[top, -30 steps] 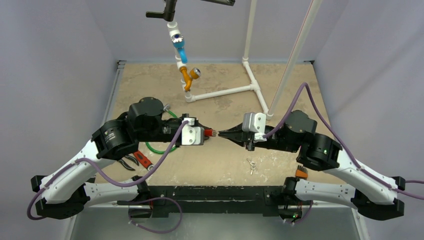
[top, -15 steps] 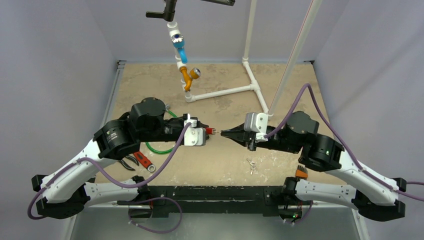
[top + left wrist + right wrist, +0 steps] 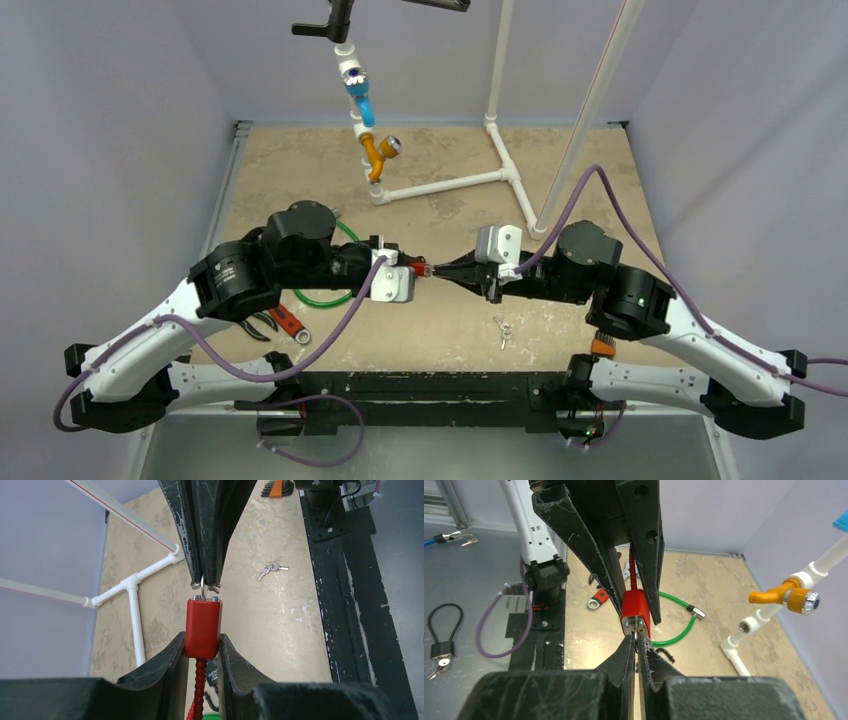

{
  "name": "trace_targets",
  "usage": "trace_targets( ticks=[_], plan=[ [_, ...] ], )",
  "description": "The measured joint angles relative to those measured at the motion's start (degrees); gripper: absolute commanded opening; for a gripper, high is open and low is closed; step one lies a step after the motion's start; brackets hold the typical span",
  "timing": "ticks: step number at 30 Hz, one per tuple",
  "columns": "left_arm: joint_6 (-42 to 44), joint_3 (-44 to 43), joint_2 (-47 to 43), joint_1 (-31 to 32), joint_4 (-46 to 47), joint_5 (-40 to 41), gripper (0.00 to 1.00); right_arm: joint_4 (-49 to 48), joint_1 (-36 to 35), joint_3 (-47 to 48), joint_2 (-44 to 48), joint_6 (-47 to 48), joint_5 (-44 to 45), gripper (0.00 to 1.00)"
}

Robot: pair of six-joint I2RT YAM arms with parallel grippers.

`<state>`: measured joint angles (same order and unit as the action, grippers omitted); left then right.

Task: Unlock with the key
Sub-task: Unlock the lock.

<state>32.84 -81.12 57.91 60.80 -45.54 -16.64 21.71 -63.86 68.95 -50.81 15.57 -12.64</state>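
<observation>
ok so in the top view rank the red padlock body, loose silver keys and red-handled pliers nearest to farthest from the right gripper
From the right gripper, shut on a small key:
1. red padlock body, at its tips, just left
2. loose silver keys, on its right, toward the near edge
3. red-handled pliers, far to the left

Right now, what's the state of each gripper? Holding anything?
Left gripper: closed on the red rectangular cable lock.
Right gripper: shut on the small silver metal key at the lock's end face.

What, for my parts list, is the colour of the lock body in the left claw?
Red: the lock body shows best in the left wrist view.
</observation>
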Motion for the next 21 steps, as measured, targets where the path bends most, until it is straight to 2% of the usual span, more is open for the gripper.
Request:
trace_targets(
  ticks=[11,21],
  plan=[
    [0.6,-2.2,1.4,1.6,-2.3,3.5,0.00,-2.0,0.0,-1.5,-0.6,-1.7,-0.9,0.00],
    [-3.3,-7.5,3.1,1.6,-5.3,4.4,0.00,-7.1,0.0,-2.2,-0.6,-3.1,-0.3,0.00]
  ],
)
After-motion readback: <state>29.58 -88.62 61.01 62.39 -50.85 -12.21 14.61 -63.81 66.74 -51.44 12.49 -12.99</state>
